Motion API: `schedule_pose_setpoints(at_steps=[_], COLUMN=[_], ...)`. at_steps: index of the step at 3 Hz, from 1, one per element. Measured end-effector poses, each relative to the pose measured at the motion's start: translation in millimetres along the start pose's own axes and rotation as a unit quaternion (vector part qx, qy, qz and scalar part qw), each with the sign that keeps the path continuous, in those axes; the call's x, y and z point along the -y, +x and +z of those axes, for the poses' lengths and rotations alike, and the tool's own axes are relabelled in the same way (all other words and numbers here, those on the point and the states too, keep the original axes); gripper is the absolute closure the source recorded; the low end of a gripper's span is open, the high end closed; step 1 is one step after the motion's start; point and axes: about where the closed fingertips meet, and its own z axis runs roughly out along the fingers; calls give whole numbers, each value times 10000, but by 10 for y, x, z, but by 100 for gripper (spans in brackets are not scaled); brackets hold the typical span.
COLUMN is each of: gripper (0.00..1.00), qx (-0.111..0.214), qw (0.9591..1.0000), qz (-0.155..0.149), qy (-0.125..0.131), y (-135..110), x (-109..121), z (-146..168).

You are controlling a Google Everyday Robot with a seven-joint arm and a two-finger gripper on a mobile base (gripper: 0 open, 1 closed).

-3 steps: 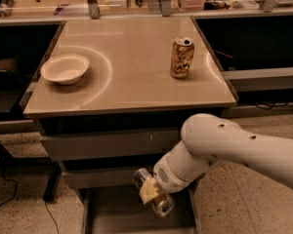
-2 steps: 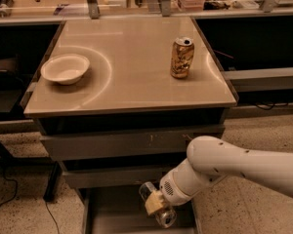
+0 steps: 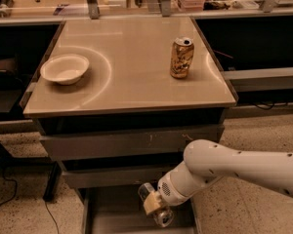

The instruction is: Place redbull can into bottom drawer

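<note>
Speckled floor (image 3: 234, 218) is nearest the camera; the bottom drawer (image 3: 112, 213) is pulled out over it at the foot of the cabinet, with its grey floor showing. One arm (image 3: 244, 167) comes in from the right and bends down to it. The gripper (image 3: 152, 206) sits above the drawer's right half, clamped across the middle of the redbull can (image 3: 163, 217).

Can is held, not yet set down; can't tell if its low end touches the drawer floor.

Key relation: the can's long axis is tilted. It runs from upper left, back toward the cabinet, to lower right, toward the camera, with the shiny round end lowest and facing us. It lies crosswise in the fingers, so the drop path is straight down from the hand. The whole can looks to be inside the drawer's outline.

My read: task is near its end. What's left is lower, let go, pull out.

Risk: a slim tilted can let go from height may roll toward the right wall. Its back end sits just below the front of the drawer above, so exit outward, not up.

Behind: two upper drawers (image 3: 132, 143) pushed in. On the tabletop (image 3: 132, 82), well apart from all this, a white bowl (image 3: 64, 68) on the left and a gold soda can (image 3: 181, 57) upright on the right. Benches beyond are too dim to call
</note>
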Motion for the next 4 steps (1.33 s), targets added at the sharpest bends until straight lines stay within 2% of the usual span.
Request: schedule_pose_setpoints(at_steps=[1, 2, 3, 4], gripper=[100, 100, 100, 100], qx=[183, 343, 477, 473], qw=[9993, 9966, 9940, 9939], qz=[316, 730, 968, 977], qy=[-35, -140, -172, -180], y=[-67, -103, -92, -87], x=[381, 763, 969, 972], z=[332, 663, 783, 797])
